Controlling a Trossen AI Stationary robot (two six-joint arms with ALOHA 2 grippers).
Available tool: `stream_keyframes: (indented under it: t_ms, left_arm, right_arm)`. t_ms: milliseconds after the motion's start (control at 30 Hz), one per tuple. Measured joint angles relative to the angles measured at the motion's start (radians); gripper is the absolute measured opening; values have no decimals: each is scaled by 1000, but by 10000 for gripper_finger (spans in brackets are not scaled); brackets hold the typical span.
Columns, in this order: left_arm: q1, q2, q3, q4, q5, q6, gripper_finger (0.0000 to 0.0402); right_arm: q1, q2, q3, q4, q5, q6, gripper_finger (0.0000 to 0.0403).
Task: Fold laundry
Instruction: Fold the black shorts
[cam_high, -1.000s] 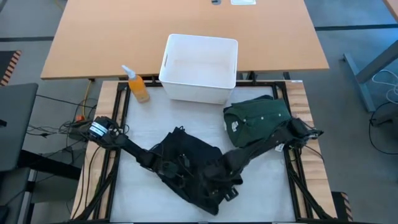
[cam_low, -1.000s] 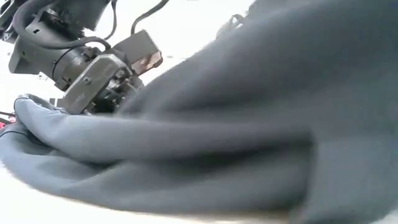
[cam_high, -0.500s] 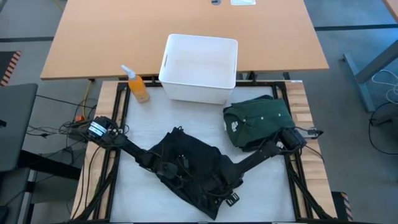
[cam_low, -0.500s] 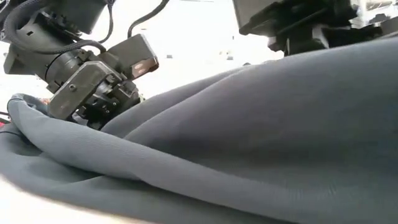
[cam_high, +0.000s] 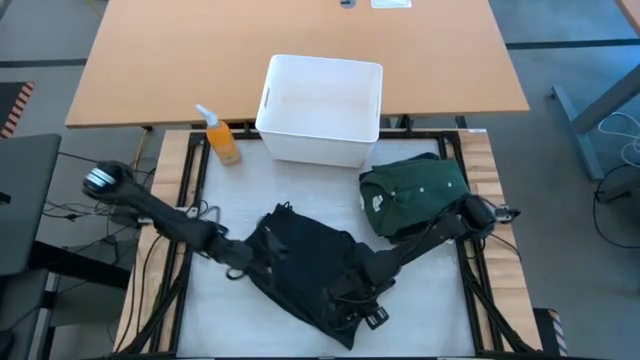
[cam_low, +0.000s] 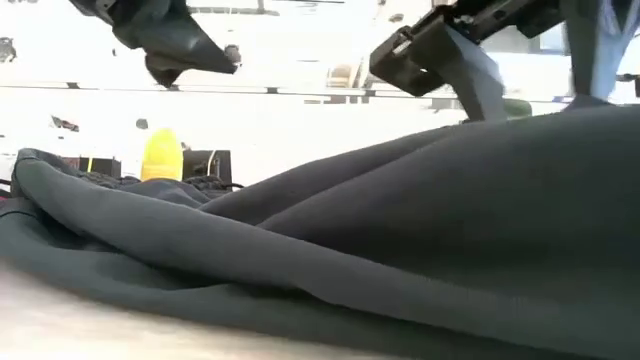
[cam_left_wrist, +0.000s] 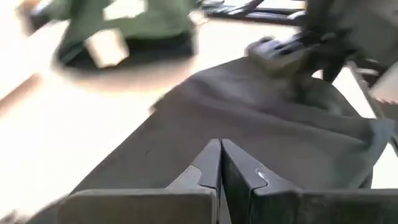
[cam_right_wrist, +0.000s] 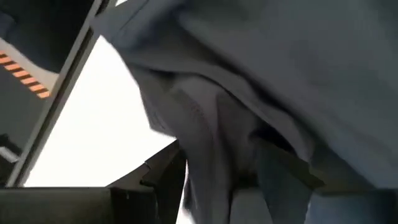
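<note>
Near centre of the pale table (cam_high: 200, 320), my right gripper (cam_high: 352, 298) has fingers spread around folds of the black garment (cam_high: 305, 265). My left gripper (cam_high: 243, 262), fingers pressed together, is raised well above the garment's left edge. Farther right lies the folded green shirt (cam_high: 415, 192). Beyond: white bin (cam_high: 322, 108), yellow bottle (cam_high: 221, 137), wooden desk (cam_high: 200, 50).

Crumpled black garment (cam_high: 305, 265) mid-table, folded dark green shirt (cam_high: 415, 195) just beside, near white bin.
</note>
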Motion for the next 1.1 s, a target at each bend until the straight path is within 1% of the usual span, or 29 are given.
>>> stream_keyframes:
  t_ms: [33, 100, 167, 233, 300, 367, 467, 567, 667, 767, 867, 933, 1000, 1100]
  left_arm:
    - [0, -47, 0, -81, -21, -63, 0]
    - [4, -128, 0, -264, -67, -262, 0]
    - [8, -191, -2, -445, -76, -401, 6]
    - [7, -229, -2, -582, -68, -529, 19]
    - [8, -260, -2, -690, -46, -611, 41]
    - [24, -280, -2, -763, -13, -662, 67]
    - [60, -298, -2, -885, 69, -746, 113]
    - [102, -308, -2, -943, 174, -786, 158]
    - [145, -307, -5, -934, 246, -765, 199]
    - [191, -307, -47, -880, 328, -741, 229]
    - [228, -307, -96, -863, 409, -744, 248]
    - [247, -310, -115, -899, 433, -742, 258]
    - [257, -324, -120, -930, 432, -740, 266]
    - [253, -342, -119, -897, 446, -740, 275]
  right_arm:
    - [-2, -11, 0, -5, -11, 13, 212]
    - [-3, -20, -2, -10, -37, 46, 212]
    - [-3, -29, -3, -18, -47, 89, 212]
    - [-2, -40, -3, -41, -59, 120, 212]
    - [5, -40, -2, -62, -61, 141, 212]
    - [13, -27, -2, -68, -62, 145, 212]
    - [27, -24, -3, -79, -62, 168, 212]
    - [37, -27, -10, -92, -62, 194, 212]
    - [45, -26, -12, -135, -62, 197, 212]
    - [50, -27, -11, -134, -62, 201, 212]
    - [56, -27, -11, -137, -62, 220, 212]
    - [59, -27, -11, -143, -62, 222, 212]
    - [64, -27, -11, -145, -61, 223, 212]
    - [62, -27, -11, -147, -62, 223, 211]
